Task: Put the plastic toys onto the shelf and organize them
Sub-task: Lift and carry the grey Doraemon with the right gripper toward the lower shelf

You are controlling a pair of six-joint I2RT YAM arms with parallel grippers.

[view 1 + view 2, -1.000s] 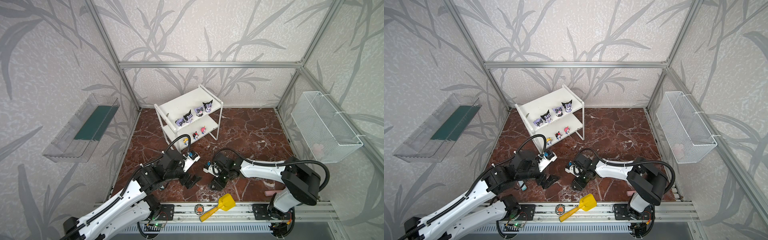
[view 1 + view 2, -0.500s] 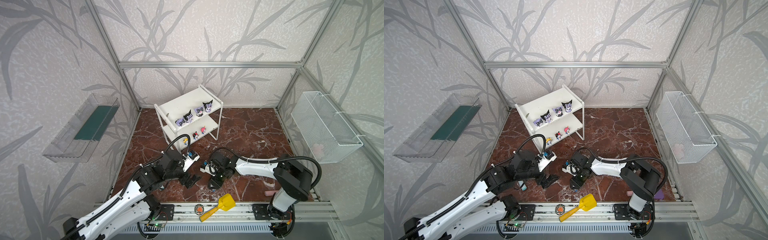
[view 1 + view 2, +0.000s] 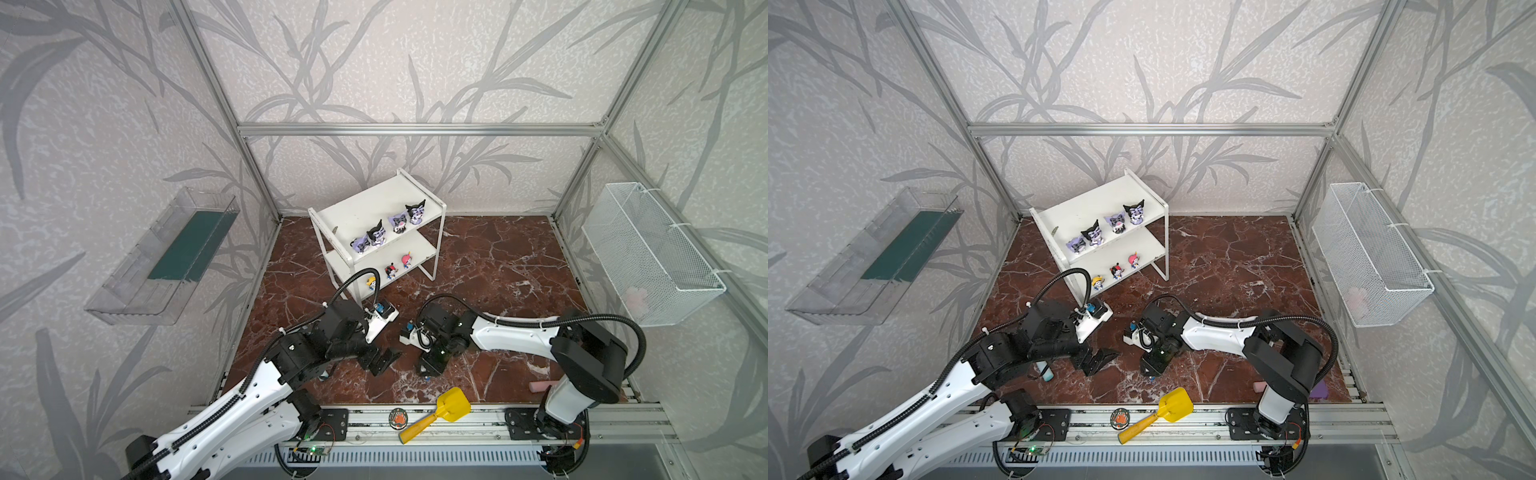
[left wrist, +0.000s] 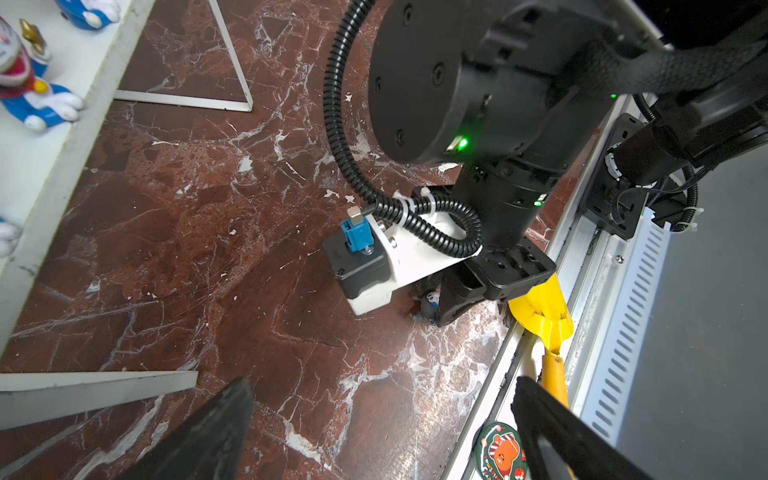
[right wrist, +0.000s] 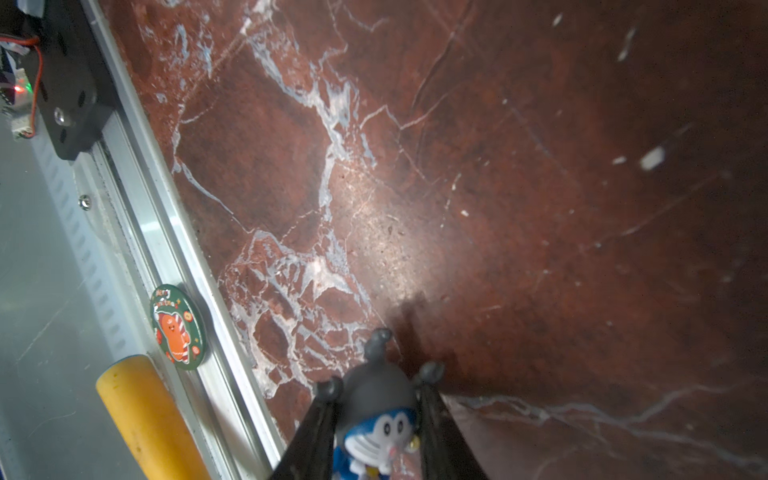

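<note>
Grey-headed toy [image 5: 380, 411] on floor [image 3: 498, 266]; seven toys [image 3: 376, 237] on shelf [image 3: 365, 208].

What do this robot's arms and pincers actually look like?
Two slim arms, the left arm and right arm, have white shells and chunky black joints. Ribbed black cables loop along them. The left pincer and right pincer are black with two flat fingers.

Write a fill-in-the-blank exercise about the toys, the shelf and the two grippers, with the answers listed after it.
1. The shelf holds ____ purple-and-black toys on its top tier.
2. The right gripper has its jaws around a small toy with a ____ head.
3. The yellow scoop by the front rail has a ____ handle.
4. The left gripper stands ____ and holds nothing.

Missing words: four; grey; yellow; open.
</note>
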